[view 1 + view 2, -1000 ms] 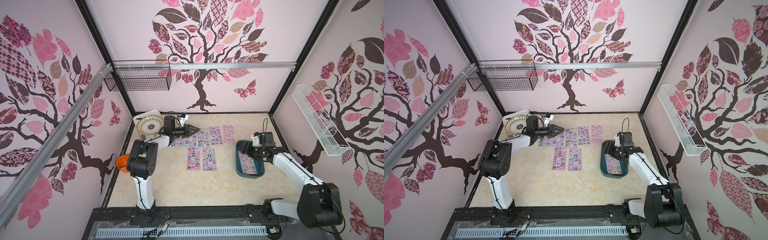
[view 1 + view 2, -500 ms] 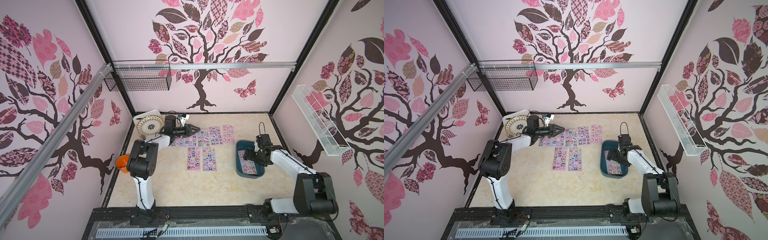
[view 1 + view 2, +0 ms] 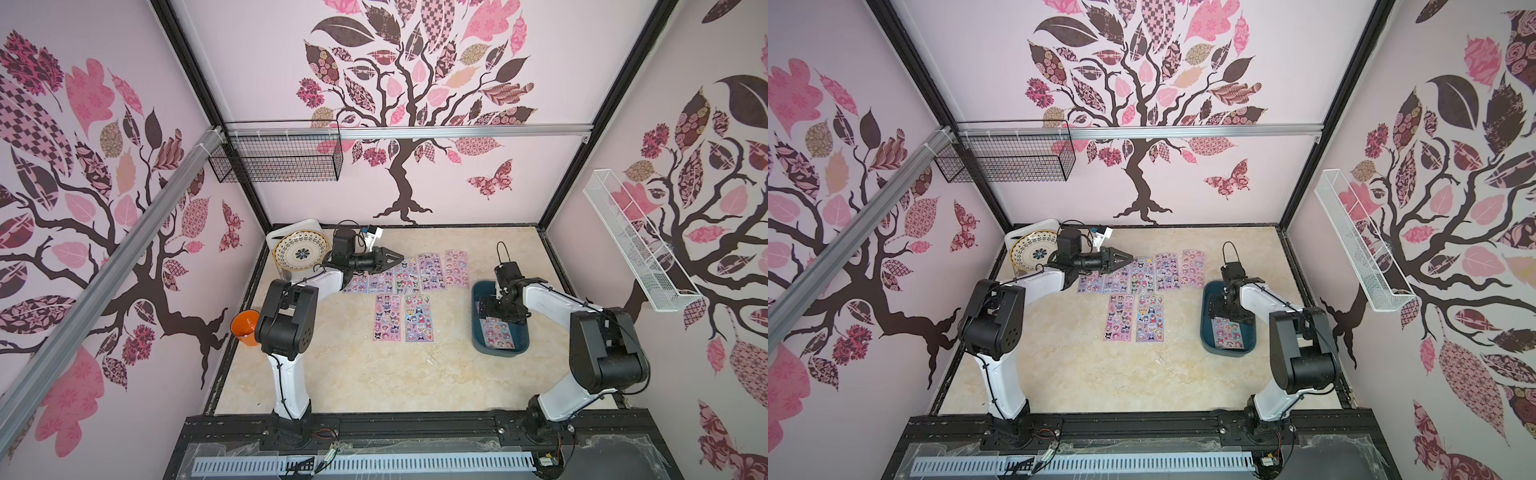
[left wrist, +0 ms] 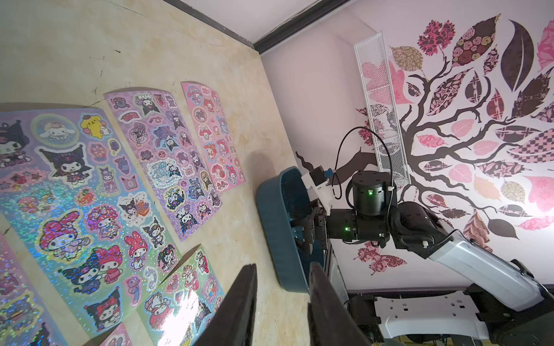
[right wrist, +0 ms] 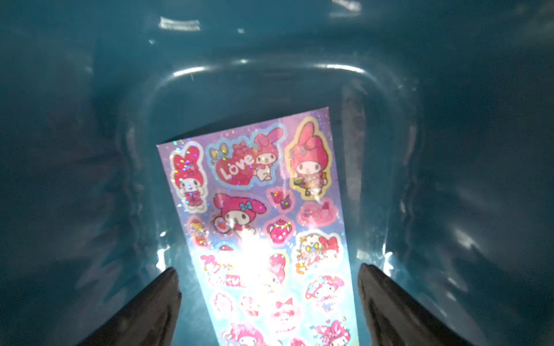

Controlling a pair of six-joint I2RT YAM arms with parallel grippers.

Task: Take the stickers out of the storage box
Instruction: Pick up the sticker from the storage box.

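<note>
Right gripper (image 5: 268,268) gapes wide inside the storage box (image 3: 498,353), astride a sticker sheet (image 5: 254,194); left gripper (image 4: 281,265), slightly parted, empty, hovers over stickers (image 3: 432,270) leftward.

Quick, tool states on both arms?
Left tool: partly open, holding nothing.
Right tool: wide open inside the storage box, over a sticker sheet, gripping nothing.

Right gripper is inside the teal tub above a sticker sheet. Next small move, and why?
Probably ease the right gripper down and close: its open jaws straddle the pink cartoon sticker sheet, lying flat in the dark teal plastic storage box.
</note>
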